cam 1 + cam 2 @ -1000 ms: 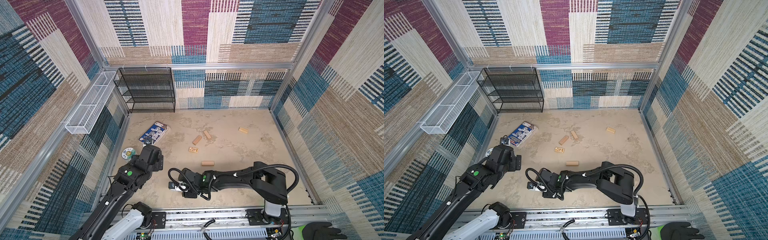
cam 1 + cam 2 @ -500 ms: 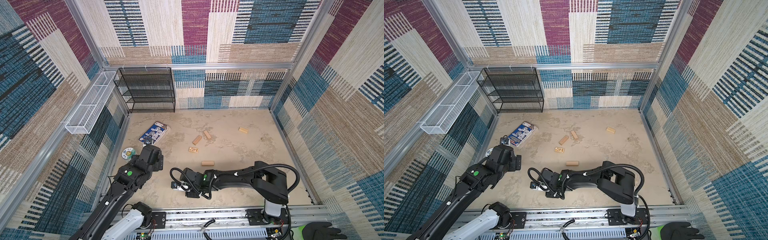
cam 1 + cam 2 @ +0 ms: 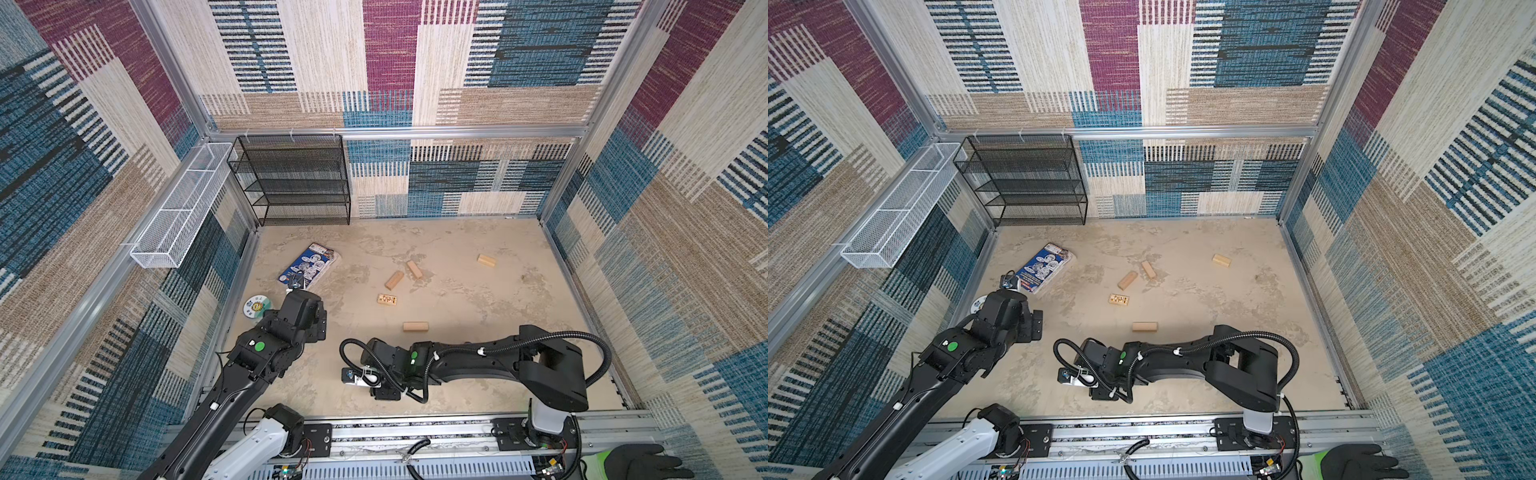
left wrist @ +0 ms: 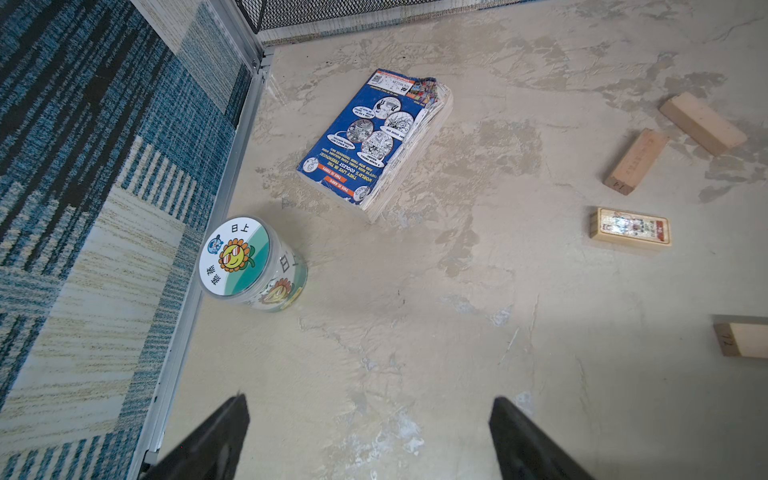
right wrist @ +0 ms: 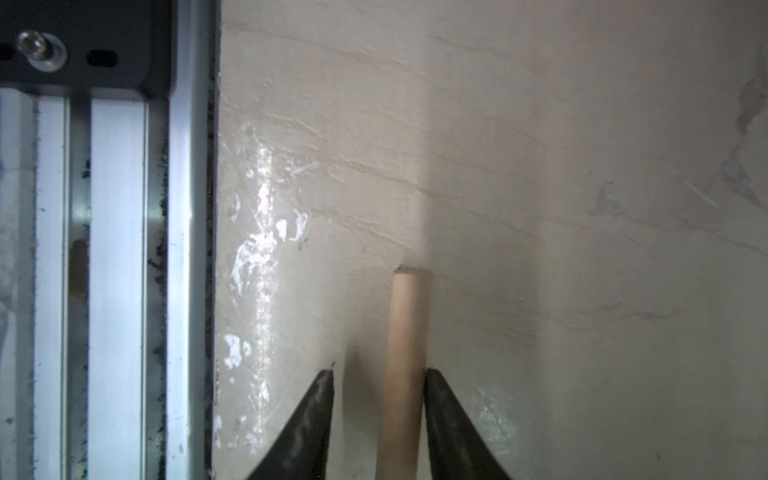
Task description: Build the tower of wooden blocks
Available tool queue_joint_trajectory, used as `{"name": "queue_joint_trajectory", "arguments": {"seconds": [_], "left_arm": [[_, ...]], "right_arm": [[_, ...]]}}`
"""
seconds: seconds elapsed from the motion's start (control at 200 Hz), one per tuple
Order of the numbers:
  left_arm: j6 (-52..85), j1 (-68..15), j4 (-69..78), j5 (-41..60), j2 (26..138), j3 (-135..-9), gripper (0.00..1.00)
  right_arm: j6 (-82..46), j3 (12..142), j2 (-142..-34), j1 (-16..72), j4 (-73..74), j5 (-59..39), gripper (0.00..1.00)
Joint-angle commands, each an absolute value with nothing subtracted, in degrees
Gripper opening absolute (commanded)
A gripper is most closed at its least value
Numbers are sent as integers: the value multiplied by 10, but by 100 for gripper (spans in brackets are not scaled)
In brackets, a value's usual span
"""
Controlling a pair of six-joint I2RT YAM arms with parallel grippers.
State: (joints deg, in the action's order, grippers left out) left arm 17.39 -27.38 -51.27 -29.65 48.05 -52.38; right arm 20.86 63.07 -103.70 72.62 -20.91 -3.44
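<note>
Right claw (image 5: 380,370): I held it low beside the front rail (image 5: 116,291), half closed and not clenched. It straddled a pale wooden bar (image 5: 405,353), one finger against the bar's side and the other standing off with a gap.
Bar's axis: the long axis ran straight out between my fingers, parallel to the rail, with the free end pointing away from my wrist.
Left claw (image 4: 370,436): released, spread wide and empty, above bare floor (image 4: 415,353) near the round labelled jar (image 4: 253,262).
Nearest loose block (image 3: 415,327): it lay flat, long axis across the floor, parallel to the rail.
Printed block (image 3: 386,299): just beyond, printed face up, long axis also nearly crosswise.
Slanted pair (image 3: 394,279) (image 3: 414,269): close together but apart, their axes angled against each other.
Farthest block (image 3: 486,260): alone toward the right rear, well apart from the rest.
Comic book (image 3: 309,266): flat at the left, beyond the jar.
</note>
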Motion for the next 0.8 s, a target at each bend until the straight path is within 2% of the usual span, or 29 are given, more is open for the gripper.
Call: {"name": "queue_joint_trajectory", "arguments": {"seconds": [0.0, 0.471, 0.791], "left_arm": [[184, -273, -513, -295, 482, -525, 95], [184, -273, -513, -293, 483, -524, 95], [184, -273, -513, -293, 482, -524, 95]], "right_arm": [[205, 625, -1034, 727, -209, -46, 39], [199, 606, -1016, 731, -186, -74, 37], [186, 596, -1010, 730, -165, -16, 37]]}}
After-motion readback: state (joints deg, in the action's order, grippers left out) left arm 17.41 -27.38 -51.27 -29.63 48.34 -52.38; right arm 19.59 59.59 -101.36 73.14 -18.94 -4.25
